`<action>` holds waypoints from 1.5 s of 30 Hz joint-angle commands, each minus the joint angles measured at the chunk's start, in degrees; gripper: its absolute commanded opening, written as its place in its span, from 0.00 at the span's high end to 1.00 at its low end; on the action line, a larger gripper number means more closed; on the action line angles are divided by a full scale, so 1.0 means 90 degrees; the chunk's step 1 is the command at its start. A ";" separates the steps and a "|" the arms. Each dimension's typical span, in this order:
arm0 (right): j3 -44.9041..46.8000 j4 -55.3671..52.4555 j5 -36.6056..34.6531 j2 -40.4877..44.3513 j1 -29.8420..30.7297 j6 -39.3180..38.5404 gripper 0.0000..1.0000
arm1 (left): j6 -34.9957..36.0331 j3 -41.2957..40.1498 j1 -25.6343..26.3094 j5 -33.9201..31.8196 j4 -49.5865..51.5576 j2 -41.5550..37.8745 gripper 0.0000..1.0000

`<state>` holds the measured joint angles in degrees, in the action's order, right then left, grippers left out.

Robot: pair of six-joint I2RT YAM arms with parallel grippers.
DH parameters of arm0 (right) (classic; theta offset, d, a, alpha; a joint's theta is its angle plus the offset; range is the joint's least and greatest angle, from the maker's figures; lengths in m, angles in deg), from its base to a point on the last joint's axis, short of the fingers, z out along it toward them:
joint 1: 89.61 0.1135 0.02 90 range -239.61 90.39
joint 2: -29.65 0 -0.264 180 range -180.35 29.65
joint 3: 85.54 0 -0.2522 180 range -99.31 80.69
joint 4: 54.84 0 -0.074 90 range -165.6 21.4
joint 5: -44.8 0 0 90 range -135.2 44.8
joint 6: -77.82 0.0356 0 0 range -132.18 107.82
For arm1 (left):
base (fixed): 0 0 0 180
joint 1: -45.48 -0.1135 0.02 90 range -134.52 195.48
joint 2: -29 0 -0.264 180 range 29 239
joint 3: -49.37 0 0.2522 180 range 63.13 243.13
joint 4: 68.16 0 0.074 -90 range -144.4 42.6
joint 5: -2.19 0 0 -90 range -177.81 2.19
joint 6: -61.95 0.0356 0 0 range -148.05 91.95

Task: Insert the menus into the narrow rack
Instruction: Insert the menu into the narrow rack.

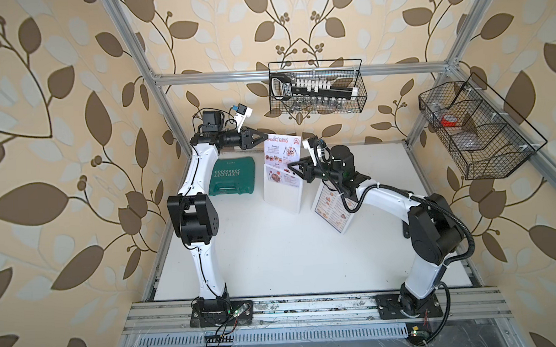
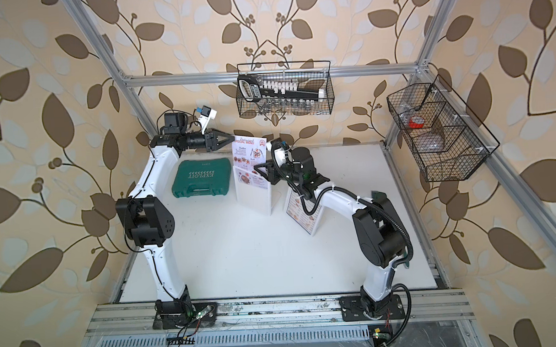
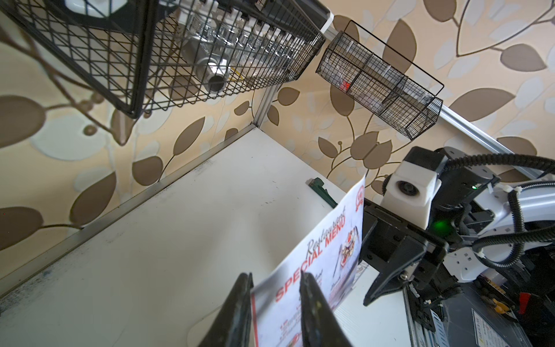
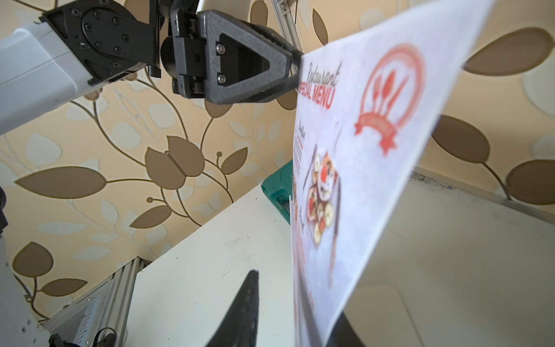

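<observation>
- Nearest, at 6 o'clock, a metal rail runs along the front edge of the table and carries both arm bases, left at 7 and right at 5. From that edge up to the rack the white surface lies bare and wide
- At 4 o'clock of the rack, the navy-bordered menu leans face-up on a sloped white stand, outside the rack. The right forearm crosses above its far corner
- The narrow white rack stands just past mid-table, toward 12
- The Special Menu stands upright in the rack. Its lower part is inside, and its upper half and top edge are free above the rim
- The right pincer sits at the sheet's 3 o'clock edge, just above the rim. Its jaws are spread with the paper between them, and one finger is clear of the sheet
- The left pincer sits at the sheet's upper 9 o'clock corner, slightly spread astride that corner. Whether a pad touches the paper, I cannot tell
- A green case lies flat at 9 o'clock of the rack, with a strip of bare table between them
- Farthest, one wire basket hangs on the back wall at 12 and a second basket on the side wall at 2, both above the table
</observation>
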<state>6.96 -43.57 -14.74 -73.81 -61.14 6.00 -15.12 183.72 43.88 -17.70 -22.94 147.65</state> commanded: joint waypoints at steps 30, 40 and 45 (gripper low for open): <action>-0.0495 -0.0310 -0.0131 0.0260 -0.0311 0.0001 1.00 | 0.0082 -0.0157 -0.0057 0.0267 -0.0190 -0.0487 0.71; -0.0080 -0.0123 -0.0198 0.0496 -0.0307 0.0004 1.00 | 0.0063 -0.0157 -0.0062 0.0304 -0.0234 -0.0517 0.71; 0.0105 0.0277 -0.0421 0.0548 -0.0303 0.0141 1.00 | 0.0046 -0.0167 -0.0060 0.0306 -0.0254 -0.0508 0.70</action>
<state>6.57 -44.77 -16.80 -70.35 -63.90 6.48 -15.07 182.76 43.88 -17.24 -23.77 147.06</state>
